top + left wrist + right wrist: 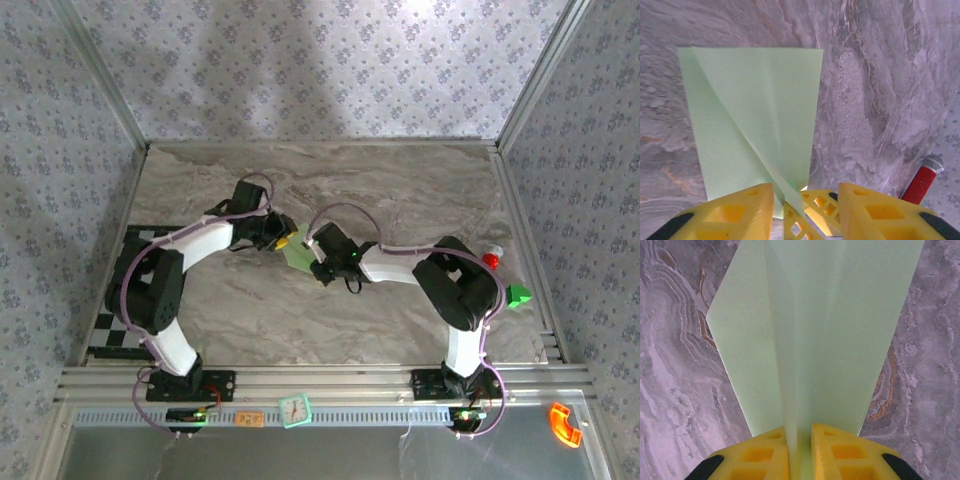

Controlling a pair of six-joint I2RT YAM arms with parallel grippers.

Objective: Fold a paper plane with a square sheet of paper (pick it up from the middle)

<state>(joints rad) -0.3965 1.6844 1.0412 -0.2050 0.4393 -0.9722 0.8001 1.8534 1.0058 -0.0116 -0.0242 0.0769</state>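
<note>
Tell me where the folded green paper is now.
In the top view the folded green paper is near the middle of the table, between the left end effector and the right end effector, which pinches its centre fold.

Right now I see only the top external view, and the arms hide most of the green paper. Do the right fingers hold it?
Observer: Yes. In the right wrist view the right fingers pinch the raised centre fold of the paper.
Operator: And the left fingers?
Observer: In the left wrist view the left fingers stand apart; the paper's narrow end lies between them, seemingly free.
</note>
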